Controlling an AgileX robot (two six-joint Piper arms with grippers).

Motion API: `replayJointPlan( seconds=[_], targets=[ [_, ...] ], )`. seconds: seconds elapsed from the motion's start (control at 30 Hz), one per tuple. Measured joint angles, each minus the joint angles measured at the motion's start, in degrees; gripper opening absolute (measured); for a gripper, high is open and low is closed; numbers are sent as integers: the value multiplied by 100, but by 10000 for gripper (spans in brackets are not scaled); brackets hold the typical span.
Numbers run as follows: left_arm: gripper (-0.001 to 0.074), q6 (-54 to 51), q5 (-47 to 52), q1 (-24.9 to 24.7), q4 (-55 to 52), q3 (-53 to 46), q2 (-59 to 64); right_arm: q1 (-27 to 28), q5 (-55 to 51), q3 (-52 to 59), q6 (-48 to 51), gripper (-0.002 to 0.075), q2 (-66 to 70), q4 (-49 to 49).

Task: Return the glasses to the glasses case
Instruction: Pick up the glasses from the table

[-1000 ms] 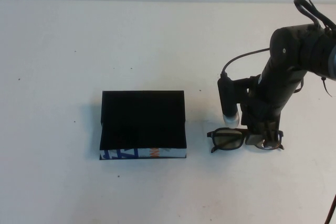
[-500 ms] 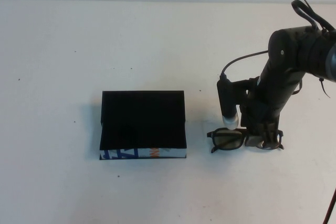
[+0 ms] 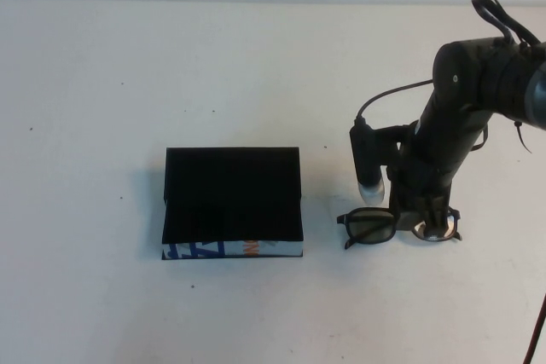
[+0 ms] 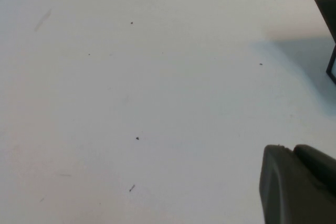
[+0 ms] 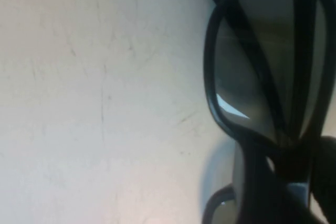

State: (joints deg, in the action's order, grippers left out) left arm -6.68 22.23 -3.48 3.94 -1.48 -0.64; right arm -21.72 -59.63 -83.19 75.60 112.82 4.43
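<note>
The black glasses [image 3: 371, 226] lie folded on the white table, right of the glasses case [image 3: 232, 193], which lies open with its black inside up and its blue, white and orange front edge toward me. My right gripper [image 3: 418, 215] is down on the glasses at the bridge, open, one finger on each side of the frame. The right wrist view shows a dark lens [image 5: 252, 66] close up with the gripper [image 5: 294, 182] at the bridge. My left gripper [image 4: 299, 182] is shut and empty above bare table, out of the high view.
A corner of the case [image 4: 328, 24] shows at the edge of the left wrist view. A cable loops off the right arm [image 3: 465, 108]. The white table [image 3: 128, 83] carries only small dark specks elsewhere.
My right gripper has closed a little. The right lens now shows. The glasses and case have not moved.
</note>
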Motion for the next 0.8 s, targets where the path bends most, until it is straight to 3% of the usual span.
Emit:
replayJointPlan(
  seconds=[0.3,0.8],
  targets=[
    [-4,0,0,0,0,0,0,0,-215,-38,0,81,0,34],
    [-4,0,0,0,0,0,0,0,-274,-55,-14,58,26,23]
  ],
)
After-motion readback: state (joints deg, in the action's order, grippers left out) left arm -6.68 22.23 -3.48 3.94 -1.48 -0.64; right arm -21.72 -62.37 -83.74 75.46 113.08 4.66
